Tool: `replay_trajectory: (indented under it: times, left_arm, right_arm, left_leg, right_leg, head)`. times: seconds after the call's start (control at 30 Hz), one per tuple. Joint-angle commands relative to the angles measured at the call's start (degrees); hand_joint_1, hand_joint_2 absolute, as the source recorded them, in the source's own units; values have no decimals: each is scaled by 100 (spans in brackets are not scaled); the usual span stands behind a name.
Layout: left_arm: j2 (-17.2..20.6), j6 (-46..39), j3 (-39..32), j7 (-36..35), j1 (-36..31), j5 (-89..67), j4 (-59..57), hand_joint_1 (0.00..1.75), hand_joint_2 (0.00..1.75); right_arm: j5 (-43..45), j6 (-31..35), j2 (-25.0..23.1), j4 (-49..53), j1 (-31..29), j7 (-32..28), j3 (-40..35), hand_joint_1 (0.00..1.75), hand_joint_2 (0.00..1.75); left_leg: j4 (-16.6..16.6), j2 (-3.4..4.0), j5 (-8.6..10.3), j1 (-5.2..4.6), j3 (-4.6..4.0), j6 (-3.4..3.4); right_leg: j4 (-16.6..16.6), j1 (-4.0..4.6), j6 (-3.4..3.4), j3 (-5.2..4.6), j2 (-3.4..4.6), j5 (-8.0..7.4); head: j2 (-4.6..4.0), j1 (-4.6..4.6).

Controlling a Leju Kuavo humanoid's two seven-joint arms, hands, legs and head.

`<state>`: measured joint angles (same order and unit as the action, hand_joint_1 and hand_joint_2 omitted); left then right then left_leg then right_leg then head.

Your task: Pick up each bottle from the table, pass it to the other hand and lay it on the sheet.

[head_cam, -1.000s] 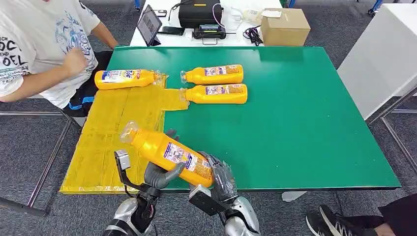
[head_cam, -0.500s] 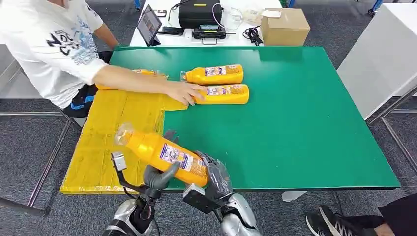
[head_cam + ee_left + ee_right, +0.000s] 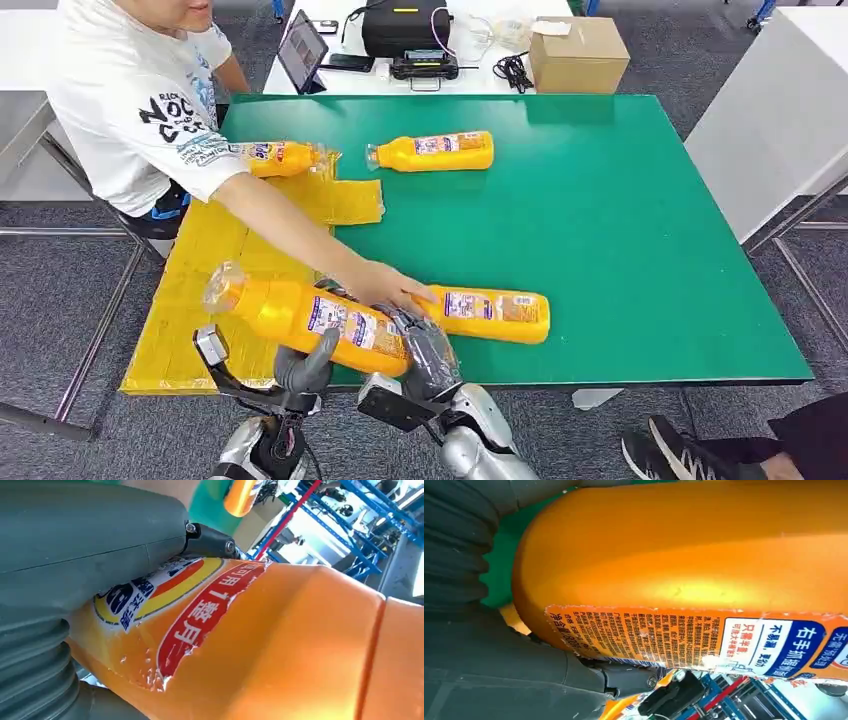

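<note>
While the orange plastic bottle (image 3: 310, 318) was gripped by both the left hand (image 3: 303, 366) and right hand (image 3: 425, 350) above the green tabletop's (image 3: 620, 230) near edge, the handover was judged underway; release by the right hand toward the yellow sheet (image 3: 215, 260) seemed required.

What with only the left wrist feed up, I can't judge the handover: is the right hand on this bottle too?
Observer: Yes. In the head view the right hand grips the base end of the held bottle, while the left hand holds its middle from below.
Operator: Is it over the sheet?
Observer: Its cap end hangs over the yellow sheet; its base end is above the front edge of the green table.
Operator: Anyone close?
Observer: A person's hand rests on another bottle, which lies on the table just beside the right hand.
</note>
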<state>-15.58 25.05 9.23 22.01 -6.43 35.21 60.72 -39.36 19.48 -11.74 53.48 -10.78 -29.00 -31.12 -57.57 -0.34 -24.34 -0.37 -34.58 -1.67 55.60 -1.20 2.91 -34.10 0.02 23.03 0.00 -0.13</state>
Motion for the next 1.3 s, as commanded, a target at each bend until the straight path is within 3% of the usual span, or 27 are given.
replay_trajectory:
  times: [0.03, 0.07, 0.1, 0.17, 0.27, 0.43, 0.53, 0.93, 1.1, 1.13, 1.27, 1.3]
  left_arm:
    - [-55, -11, -111, 158, -277, -187, 243, 175, 175]
    - [-77, -95, -164, 189, -279, -231, 253, 175, 175]
    - [-60, -226, -192, 231, -274, -354, 295, 175, 175]
    - [-8, -810, -257, 724, -335, -1063, 422, 175, 175]
    - [96, -1917, -531, 1178, -608, -2003, 358, 175, 175]
    - [166, -2351, -765, 1488, -829, -2414, 169, 175, 175]
    - [149, -2797, -854, 1703, -883, -2707, 258, 175, 175]
    - [205, -3137, -922, 1799, -887, -2926, 507, 175, 175]
    - [384, -4353, -749, 1799, -840, -4196, 1044, 175, 175]
    - [561, -5146, -467, 1799, -855, -4889, 1087, 175, 175]
    - [772, -6389, -193, 1797, -1133, -6350, 73, 175, 175]
    - [648, -6499, -430, 1799, -1138, -6947, -83, 175, 175]
  right_arm:
    - [-10, -141, 154, -501, 3, 104, -37, 33, 175]
    - [21, -29, 114, -426, 37, 99, 36, 0, 175]
    - [62, -75, 84, -355, 55, 130, 66, 0, 0]
    - [349, -163, 79, 107, 201, -17, 148, 0, 0]
    - [1151, -992, 307, 1231, 463, -268, 136, 0, 0]
    - [2031, -2271, 735, 2076, 596, -421, 153, 0, 0]
    - [2382, -2686, 793, 2138, 611, -606, 335, 0, 0]
    - [2636, -2892, 727, 2312, 687, -775, 542, 0, 0]
    - [3040, -2901, 496, 2839, 827, -918, 976, 0, 0]
    - [3083, -2820, 445, 2995, 846, -928, 1068, 0, 0]
    - [3490, -2652, 251, 3356, 890, -894, 1441, 0, 0]
    - [3520, -2608, 231, 3375, 891, -871, 1486, 0, 175]
  left_leg:
    - [-3, -19, -10, 14, 19, 11]
    - [0, -18, -4, 10, 10, 8]
    - [-2, -21, -8, 14, 17, 11]
    - [0, -17, -2, 7, 4, 7]
    - [-12, -16, -11, 15, 6, 12]
    - [-5, -18, -9, 13, 14, 11]
    - [-4, -23, -5, 9, 8, 8]
    - [-6, -14, -7, 10, 13, 9]
    - [-10, -10, -6, 9, 3, 8]
    - [-6, -10, -2, 7, -2, 6]
    - [-3, -13, -2, 6, 6, 8]
    - [-1, -19, -1, 5, 9, 9]
  right_leg:
    - [-5, 15, -14, 31, -22, 13]
    - [-5, 10, -10, 20, -21, 8]
    - [-7, 15, -14, 29, -24, 12]
    - [-3, 8, -8, 12, -17, 5]
    - [4, 16, -15, 18, -15, 12]
    - [-1, 14, -15, 26, -11, 9]
    - [-2, 10, -11, 21, -18, 6]
    - [0, 12, -15, 25, -8, 8]
    - [8, 10, -14, 11, -3, 8]
    - [5, 7, -10, 6, -3, 3]
    - [5, 6, -13, 14, -6, 6]
    - [4, 6, -14, 18, -12, 7]
  head:
    - [0, -2]
    - [0, 0]
    - [0, 0]
    - [0, 0]
    - [0, 0]
    - [0, 2]
    - [0, 0]
    - [0, 0]
    - [0, 2]
    - [0, 0]
    - [0, 2]
    - [0, 0]
